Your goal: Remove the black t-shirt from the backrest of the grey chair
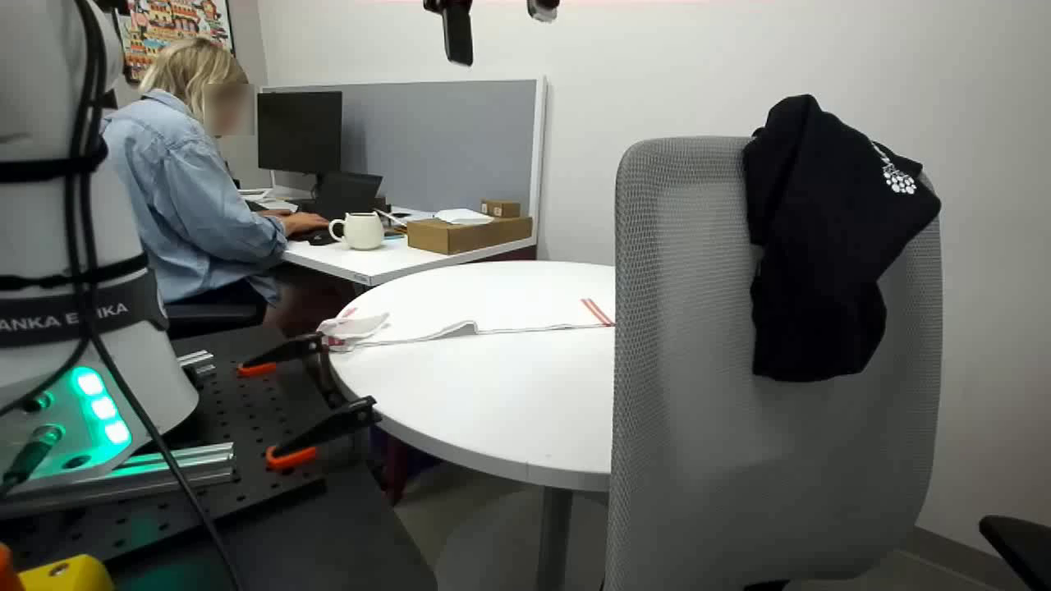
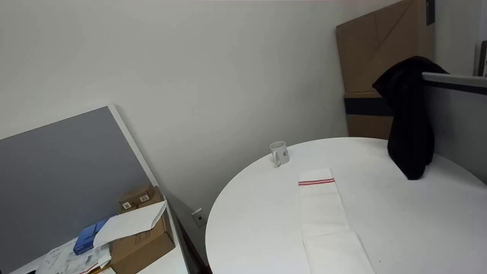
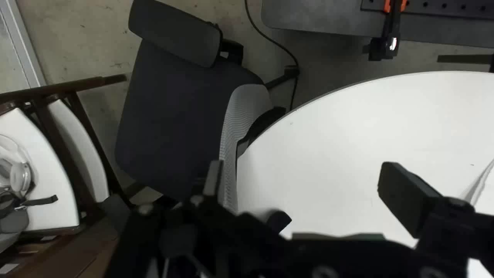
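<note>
I am holding my tool (image 3: 308, 183) with its two black fingers (image 3: 405, 199) spread wide, one toward seven o'clock and one toward four in the wrist view, the round white surface (image 3: 328, 135) showing between them. In an exterior view it is hanging near twelve o'clock, well apart from the black t-shirt (image 1: 813, 254). The t-shirt is draping over the top edge of the backrest (image 1: 681, 353), toward the panel's one o'clock, and is hanging down the grey mesh office chair (image 1: 739, 509).

A rounded white mug (image 1: 365, 231) is standing on the desk surface (image 1: 394, 258) toward ten o'clock, its handle pointing to nine. A straight-sided white mug (image 2: 281, 153) is standing near the rim of the round surface, its handle facing seven. What either is holding I cannot tell. In both exterior views a small cardboard box (image 2: 137, 197) is sitting on a larger cardboard box (image 2: 142, 245), and a folded white sheet (image 2: 131, 224) is lying across the larger one.

The dark band (image 1: 49, 324) on my arm (image 1: 37, 222) is reading "ANKA E" and, farther along, "IKA". Two white labels (image 2: 144, 198) are showing on the small box, too fine for me to read. A silvery cluster (image 1: 899, 179) is sitting on the t-shirt.

The backrest's top edge is running free from its ten o'clock corner to the t-shirt. Pale wall (image 1: 640, 74) is showing between tool and t-shirt. In the wrist view the backrest is standing just beside the round surface's rim; whether they are touching I cannot tell. A white towel (image 2: 327, 220) with red stripes is lying on that surface, between four and five o'clock.
</note>
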You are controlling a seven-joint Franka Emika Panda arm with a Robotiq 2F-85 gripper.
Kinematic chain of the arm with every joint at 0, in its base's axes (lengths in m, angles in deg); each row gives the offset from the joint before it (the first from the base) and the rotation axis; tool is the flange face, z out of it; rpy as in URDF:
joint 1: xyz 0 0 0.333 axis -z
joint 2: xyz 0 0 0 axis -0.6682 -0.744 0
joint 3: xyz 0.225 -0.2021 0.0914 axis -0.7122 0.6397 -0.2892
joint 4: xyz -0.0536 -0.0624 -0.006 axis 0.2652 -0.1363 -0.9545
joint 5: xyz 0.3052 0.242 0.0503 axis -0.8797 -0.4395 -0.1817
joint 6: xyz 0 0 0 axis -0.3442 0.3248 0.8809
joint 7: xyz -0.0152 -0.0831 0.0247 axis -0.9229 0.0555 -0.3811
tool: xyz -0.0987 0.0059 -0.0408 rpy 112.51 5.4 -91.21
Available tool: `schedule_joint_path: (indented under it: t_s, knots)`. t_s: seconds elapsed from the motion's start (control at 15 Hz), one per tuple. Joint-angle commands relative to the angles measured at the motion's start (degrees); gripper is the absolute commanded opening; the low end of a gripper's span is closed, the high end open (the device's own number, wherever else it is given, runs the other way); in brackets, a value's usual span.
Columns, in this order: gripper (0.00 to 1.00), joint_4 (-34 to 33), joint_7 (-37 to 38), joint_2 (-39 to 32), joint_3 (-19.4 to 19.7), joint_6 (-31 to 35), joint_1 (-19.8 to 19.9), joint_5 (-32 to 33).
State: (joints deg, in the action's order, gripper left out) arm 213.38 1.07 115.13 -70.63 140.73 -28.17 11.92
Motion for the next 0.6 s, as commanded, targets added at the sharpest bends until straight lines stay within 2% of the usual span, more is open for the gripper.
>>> schedule_joint_path:
  t_s: [0.0, 0.27, 0.53]
  knots:
    - [1.0, -0.1, 0.3, 0.1, 0.5, -0.3, -0.7, 0.3]
    - [1.0, -2.8, 0.5, -4.1, 0.9, 3.0, -1.6, 0.7]
    - [1.0, -8.2, 1.0, -13.0, 0.8, 11.3, -1.5, 1.5]
